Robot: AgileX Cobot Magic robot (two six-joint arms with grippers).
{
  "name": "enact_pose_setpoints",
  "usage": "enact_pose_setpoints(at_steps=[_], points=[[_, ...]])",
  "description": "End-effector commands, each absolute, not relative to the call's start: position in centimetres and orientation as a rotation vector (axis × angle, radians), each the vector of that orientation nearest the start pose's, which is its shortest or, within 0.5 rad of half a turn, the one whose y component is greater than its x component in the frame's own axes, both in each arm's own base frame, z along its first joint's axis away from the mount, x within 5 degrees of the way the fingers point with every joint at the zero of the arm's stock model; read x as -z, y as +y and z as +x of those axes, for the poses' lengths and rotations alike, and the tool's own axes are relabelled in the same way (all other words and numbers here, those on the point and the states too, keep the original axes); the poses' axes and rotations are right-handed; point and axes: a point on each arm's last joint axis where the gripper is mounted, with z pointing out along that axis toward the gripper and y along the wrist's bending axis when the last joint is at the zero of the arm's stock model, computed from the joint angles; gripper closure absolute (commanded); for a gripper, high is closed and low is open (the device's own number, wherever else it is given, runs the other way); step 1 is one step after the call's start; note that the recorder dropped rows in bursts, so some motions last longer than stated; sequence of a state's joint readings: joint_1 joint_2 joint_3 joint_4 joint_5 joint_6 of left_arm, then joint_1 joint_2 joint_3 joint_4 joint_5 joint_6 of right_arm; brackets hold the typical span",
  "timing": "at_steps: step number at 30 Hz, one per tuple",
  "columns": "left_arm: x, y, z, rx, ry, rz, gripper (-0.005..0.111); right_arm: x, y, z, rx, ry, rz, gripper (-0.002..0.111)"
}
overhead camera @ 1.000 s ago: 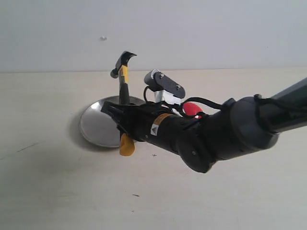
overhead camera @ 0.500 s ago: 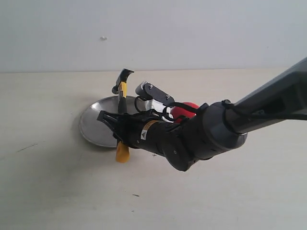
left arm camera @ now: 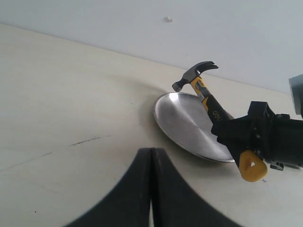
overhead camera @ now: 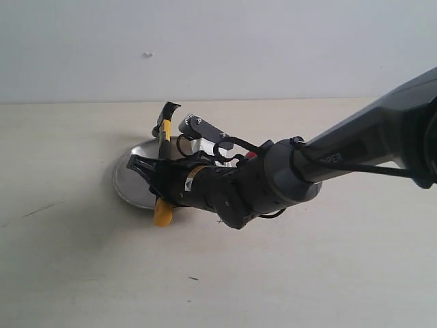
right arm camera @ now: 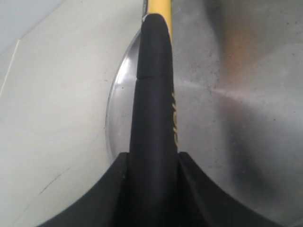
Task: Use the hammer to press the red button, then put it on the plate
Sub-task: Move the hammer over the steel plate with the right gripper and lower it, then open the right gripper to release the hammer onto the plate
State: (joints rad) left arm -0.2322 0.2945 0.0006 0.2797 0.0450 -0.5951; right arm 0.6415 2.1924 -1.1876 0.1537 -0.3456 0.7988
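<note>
my right gripper is clamped on the hammer, black-and-yellow handle, dark head tilted up over the plate, yellow tip past its near rim. left gripper looks pressed together, i think. bare table to the left.

Bright, even light casts soft shadows; the plate shows mild glare.

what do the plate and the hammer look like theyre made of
The plate looks like brushed metal: silvery, with soft streaky reflections. The hammer seems to have a dark steel-like head; its black-and-yellow handle looks like rubber or plastic, hard to tell which.
</note>
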Motion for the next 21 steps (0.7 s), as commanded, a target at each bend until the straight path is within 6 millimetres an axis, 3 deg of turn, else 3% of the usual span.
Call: enact_pose_setpoints(at_steps=[1,10,21], points=[[-18.99,-1.68,7.69,0.384,1.827,-0.099,0.107,-10.01,26.31,36.04,-0.837,2.228,0.330,0.108],[-18.99,-1.68,7.69,0.384,1.827,-0.099,0.107,-9.75,26.24,35.88,-0.809,2.262,0.312,0.104],[-18.99,-1.68,7.69,0.384,1.827,-0.099,0.107,-9.21,26.08,35.51,-0.762,2.336,0.297,0.067]])
